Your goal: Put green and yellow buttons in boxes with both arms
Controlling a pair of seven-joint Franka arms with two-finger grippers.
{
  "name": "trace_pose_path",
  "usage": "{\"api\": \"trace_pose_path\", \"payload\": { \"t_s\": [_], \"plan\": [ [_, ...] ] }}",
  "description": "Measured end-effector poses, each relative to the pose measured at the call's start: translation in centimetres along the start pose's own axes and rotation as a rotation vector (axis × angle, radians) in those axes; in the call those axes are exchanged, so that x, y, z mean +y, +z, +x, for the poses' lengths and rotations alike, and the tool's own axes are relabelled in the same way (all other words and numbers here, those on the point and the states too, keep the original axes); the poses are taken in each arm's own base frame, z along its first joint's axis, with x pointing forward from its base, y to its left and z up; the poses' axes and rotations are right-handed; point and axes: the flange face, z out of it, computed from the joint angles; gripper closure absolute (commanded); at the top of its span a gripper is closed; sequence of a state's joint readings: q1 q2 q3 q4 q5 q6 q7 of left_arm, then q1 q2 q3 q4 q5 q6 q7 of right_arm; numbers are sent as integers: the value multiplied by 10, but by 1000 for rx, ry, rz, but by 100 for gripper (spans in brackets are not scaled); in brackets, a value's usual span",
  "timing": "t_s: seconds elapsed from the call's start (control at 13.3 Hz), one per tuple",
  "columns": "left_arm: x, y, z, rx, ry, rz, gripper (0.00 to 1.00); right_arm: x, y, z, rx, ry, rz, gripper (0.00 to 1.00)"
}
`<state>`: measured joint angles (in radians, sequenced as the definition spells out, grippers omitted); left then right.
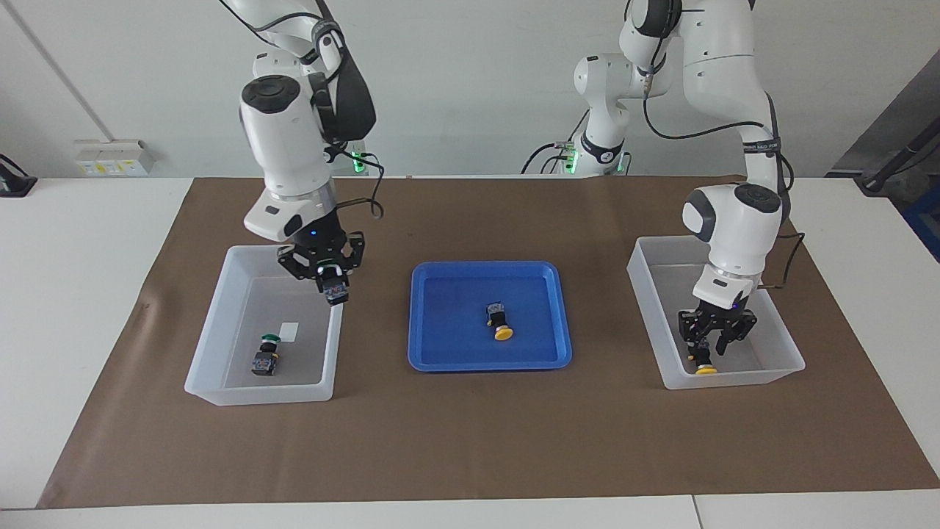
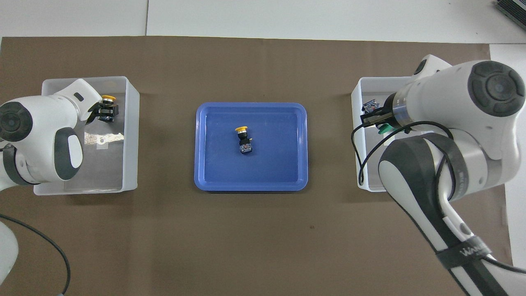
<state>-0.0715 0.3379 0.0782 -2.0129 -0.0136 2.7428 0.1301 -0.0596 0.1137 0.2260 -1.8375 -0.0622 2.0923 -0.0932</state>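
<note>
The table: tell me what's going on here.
The right gripper holds a black-bodied button in the air over the bin at its end of the table, where a green button lies. The left gripper is down inside the other bin, right at a yellow button; whether it grips it is unclear. A second yellow button lies in the blue tray.
</note>
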Motion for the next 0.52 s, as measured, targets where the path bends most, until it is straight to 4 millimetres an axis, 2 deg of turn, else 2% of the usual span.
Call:
{"api": "trace_pose_path", "payload": {
  "t_s": [0.07,0.22,0.37,0.52],
  "plan": [
    [1,-2,3,7,2,-1,11,28,15,-12,-33,-10,-1,100],
    [2,-11,10,23,3,-1,10,59,46,-35,-85,-13,5,100],
    [7,-35,19,11,10,-12,10,67,77,-53,-91,-10,8,100],
    [16,-75,32,-41,22,-31,10,63,106,-69,-78,-11,8,100]
  ]
}}
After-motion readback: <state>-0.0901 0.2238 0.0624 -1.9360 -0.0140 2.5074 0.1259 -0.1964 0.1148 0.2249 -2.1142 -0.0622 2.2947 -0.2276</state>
